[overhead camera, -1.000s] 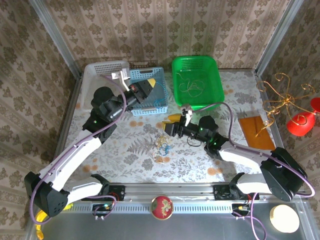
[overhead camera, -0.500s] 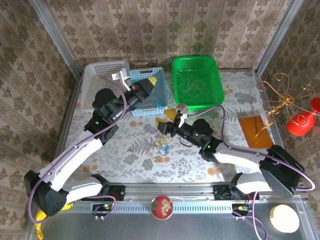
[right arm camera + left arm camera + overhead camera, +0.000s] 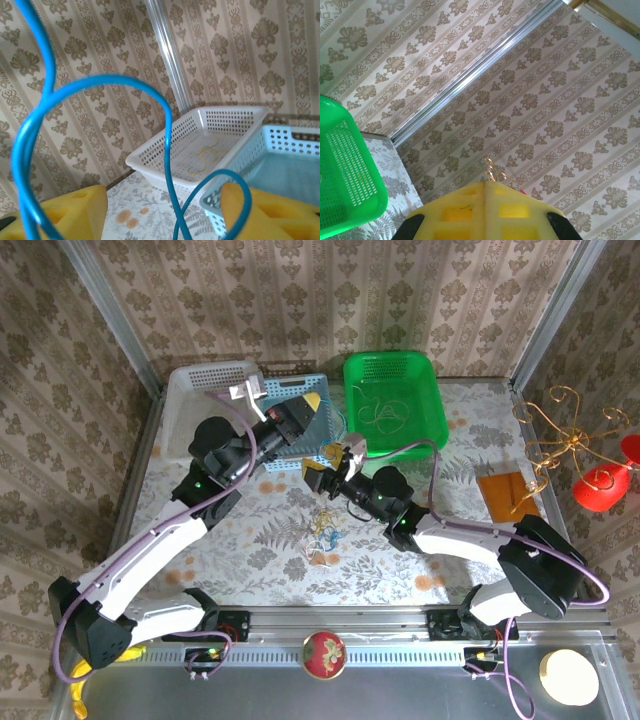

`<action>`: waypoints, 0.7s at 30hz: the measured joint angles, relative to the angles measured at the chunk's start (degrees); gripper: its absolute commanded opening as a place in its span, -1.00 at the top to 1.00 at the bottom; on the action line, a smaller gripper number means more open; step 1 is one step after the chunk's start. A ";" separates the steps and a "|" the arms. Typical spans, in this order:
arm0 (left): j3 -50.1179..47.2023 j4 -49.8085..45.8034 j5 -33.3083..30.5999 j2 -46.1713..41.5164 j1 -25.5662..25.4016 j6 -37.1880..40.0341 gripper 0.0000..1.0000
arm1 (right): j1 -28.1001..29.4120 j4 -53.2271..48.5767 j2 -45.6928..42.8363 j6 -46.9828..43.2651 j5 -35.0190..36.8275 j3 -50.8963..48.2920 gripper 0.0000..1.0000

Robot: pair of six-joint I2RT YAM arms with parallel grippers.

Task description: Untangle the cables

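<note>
The left gripper (image 3: 485,185) is hovering above the light blue perforated plastic basket (image 3: 285,458), and its yellow fingers are pressing flat together on a thin blue cable. The right gripper (image 3: 164,194) is hanging over the floral-patterned table (image 3: 250,545) just in front of that basket. Its yellow jaws are standing well apart. A thin bright blue cable (image 3: 19,150) is looping up through the gap between them (whether it is touching either pad cannot be told). The small tangle of yellow, blue and pale cables (image 3: 325,530) is lying on the table near the right gripper, on the side toward the arm bases. A thin yellowish cable (image 3: 383,417) is lying coiled in the green plastic basket (image 3: 390,357). Another pale yellow one (image 3: 207,148) is resting inside the white perforated basket (image 3: 200,112).
</note>
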 measured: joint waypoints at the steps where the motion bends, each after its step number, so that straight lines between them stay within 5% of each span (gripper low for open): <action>1: 0.00 -0.02 -0.07 0.00 -0.04 -0.15 1.00 | 0.00 0.02 0.04 -0.35 0.33 0.28 0.24; 5: 0.00 -0.02 -0.35 0.00 -0.09 -0.42 1.00 | -0.07 0.02 0.17 -0.46 1.40 0.59 1.00; 21: 10.01 -1.07 3.61 5.16 5.84 0.50 1.00 | -0.26 0.46 3.32 3.61 3.63 -8.50 1.00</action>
